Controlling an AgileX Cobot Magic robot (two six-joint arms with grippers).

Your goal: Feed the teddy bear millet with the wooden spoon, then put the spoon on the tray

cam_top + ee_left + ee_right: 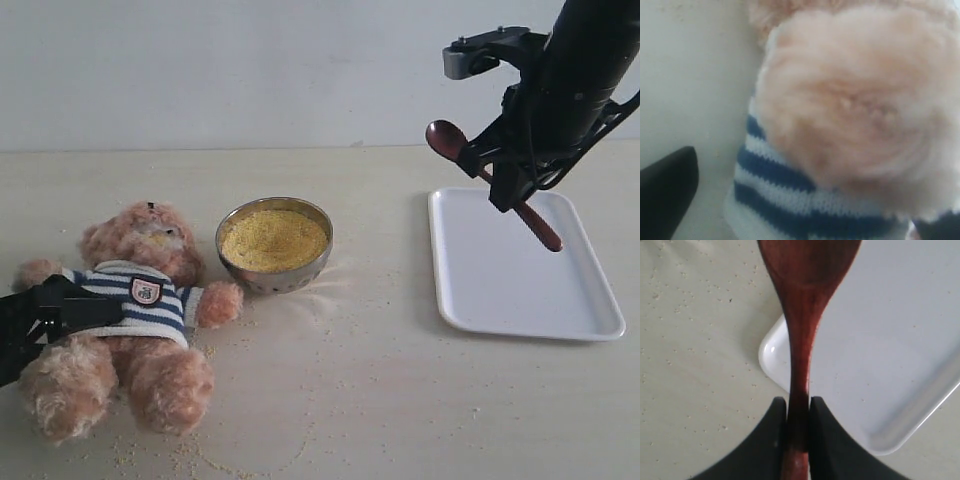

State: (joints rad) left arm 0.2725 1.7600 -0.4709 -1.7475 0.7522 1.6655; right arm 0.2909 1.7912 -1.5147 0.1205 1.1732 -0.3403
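1. While my right tool (799,412) pinches the wooden spoon (447,138) by its handle, the spoon slants, bowl end up.
2. The tray (500,285) lies just under its handle end.
3. Well apart, my left tool (85,310) stands open about the teddy bear (150,240).

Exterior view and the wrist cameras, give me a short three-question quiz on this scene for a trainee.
1. Fill in: in the exterior view, the teddy bear lies to the ___ of the bowl of millet.
2. True or false: the wooden spoon lies flat on the tray.
3. What does the right hand grip? A. the bowl B. the spoon C. the tray

Key: 1 left. 2 false, it is held tilted in the air. 3 B, by its handle.
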